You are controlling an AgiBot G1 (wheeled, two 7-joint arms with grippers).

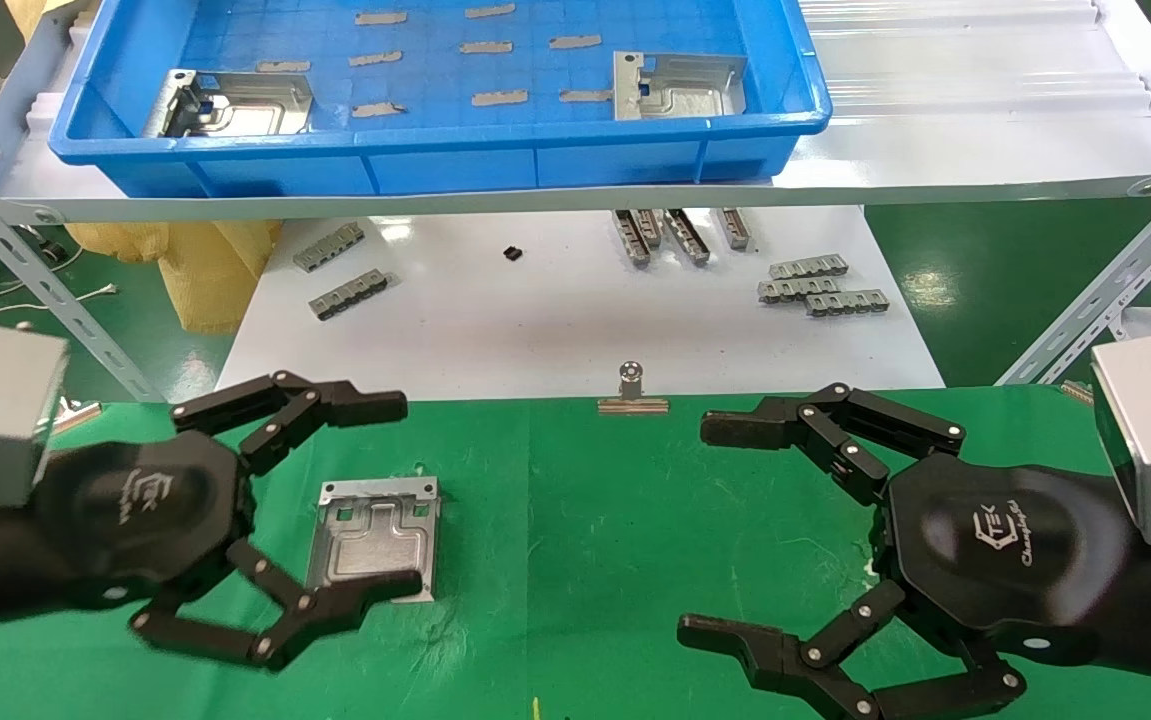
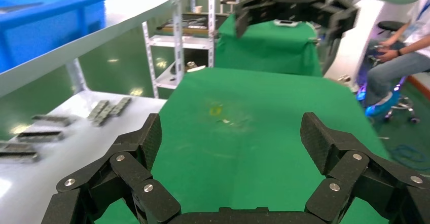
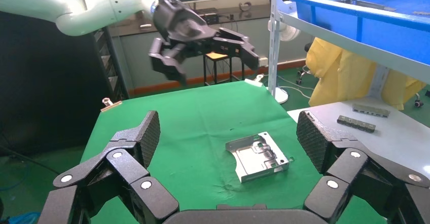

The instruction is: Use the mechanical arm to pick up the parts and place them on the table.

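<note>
One silver part (image 1: 375,535) lies flat on the green table (image 1: 575,520); it also shows in the right wrist view (image 3: 258,155). My left gripper (image 1: 395,495) is open above the table, its fingers spread higher than that part without touching it. My right gripper (image 1: 710,530) is open and empty over the right side of the table. Two more parts lie in the blue tray (image 1: 435,160) on the shelf, one at its left (image 1: 235,102) and one at its right (image 1: 677,85). The left wrist view shows only bare green cloth between the left gripper (image 2: 230,133) fingers.
Small grey ridged strips (image 1: 820,283) lie on the white board (image 1: 555,320) behind the cloth. A silver binder clip (image 1: 632,392) sits at the cloth's far edge. Slanted white shelf legs (image 1: 1095,300) stand at both sides. A yellow bag (image 1: 200,265) lies at the left.
</note>
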